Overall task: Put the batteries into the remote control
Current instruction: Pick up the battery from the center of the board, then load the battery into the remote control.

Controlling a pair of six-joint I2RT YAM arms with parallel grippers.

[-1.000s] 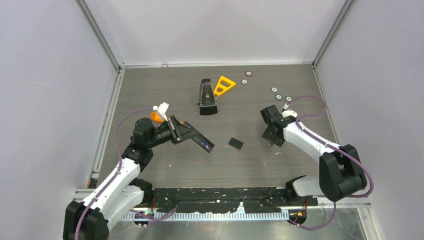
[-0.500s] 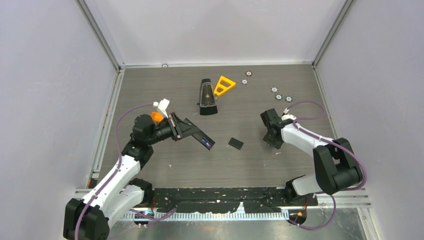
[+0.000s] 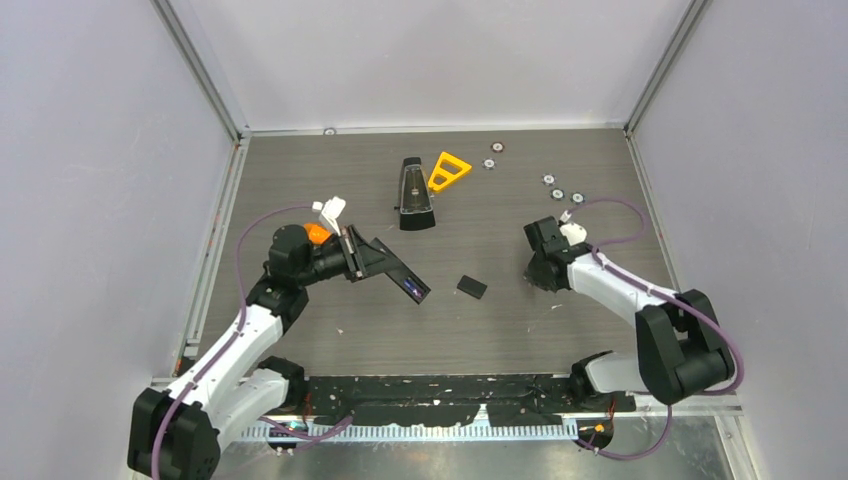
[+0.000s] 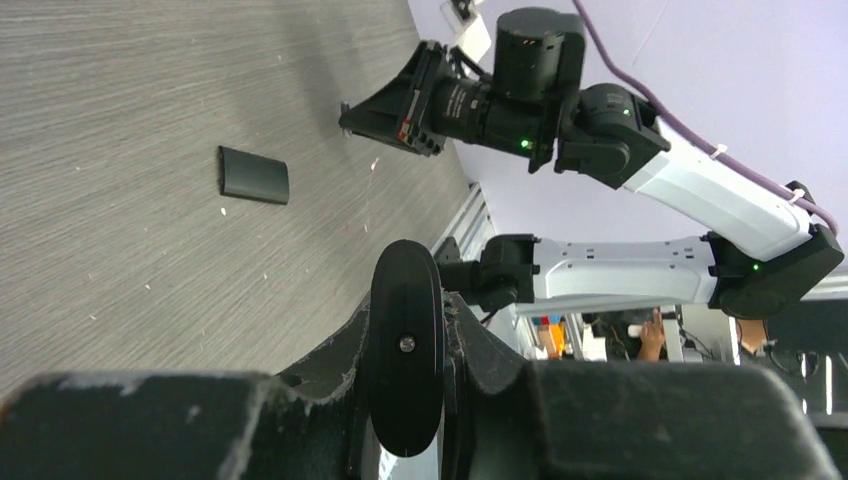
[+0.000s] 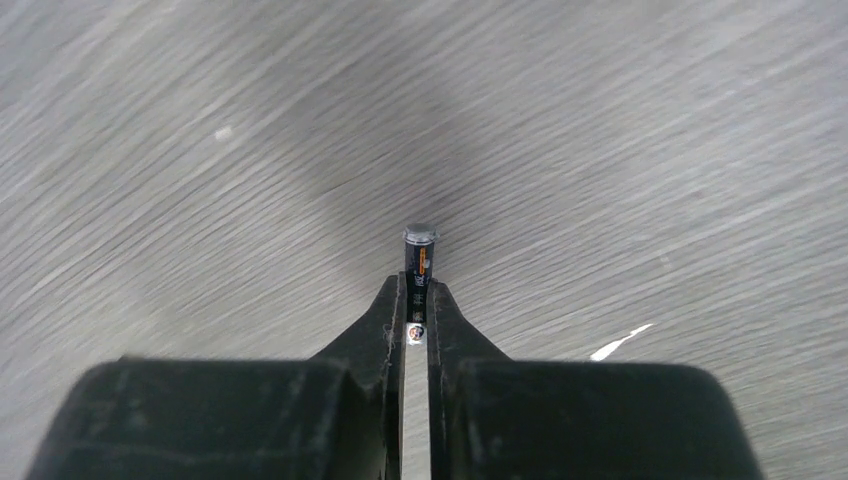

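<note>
- Black sleeve, silver cap: that's your small cylindrical battery (image 5: 420, 252). It's nipped by its lower end in the tips of the right gripper (image 5: 417, 305), which are closed to a narrow slit. It sticks straight out over bare tabletop right of centre, well apart from the remote.
- Handling, my guess: light, rigid, smooth-skinned, so it'll pivot or slip in the pads w/ little provocation. The grip is near one end only. A mid-body hold would be steadier, but this one leaves the free end clear to go into the bay first.
- Label: an orange mark on the sleeve. No text or brand legible.
- The slim flat black plastic remote control (image 3: 398, 277) is clamped in the left gripper (image 3: 362, 258). It looks raised off the table & tilted, free end towards centre.
- There's a bluish patch at that free end, poss. a cell already seated; can't confirm.
- The remote is prob. stiff & light, but it's a long lever, so it may twist in the pads if you push hard.
- The small black rectangular cover piece (image 3: 471, 287) lies flat on the grey wood-grain table (image 3: 300, 160), between the two grippers, touching neither.
- No writing readable on remote or cover.
</note>
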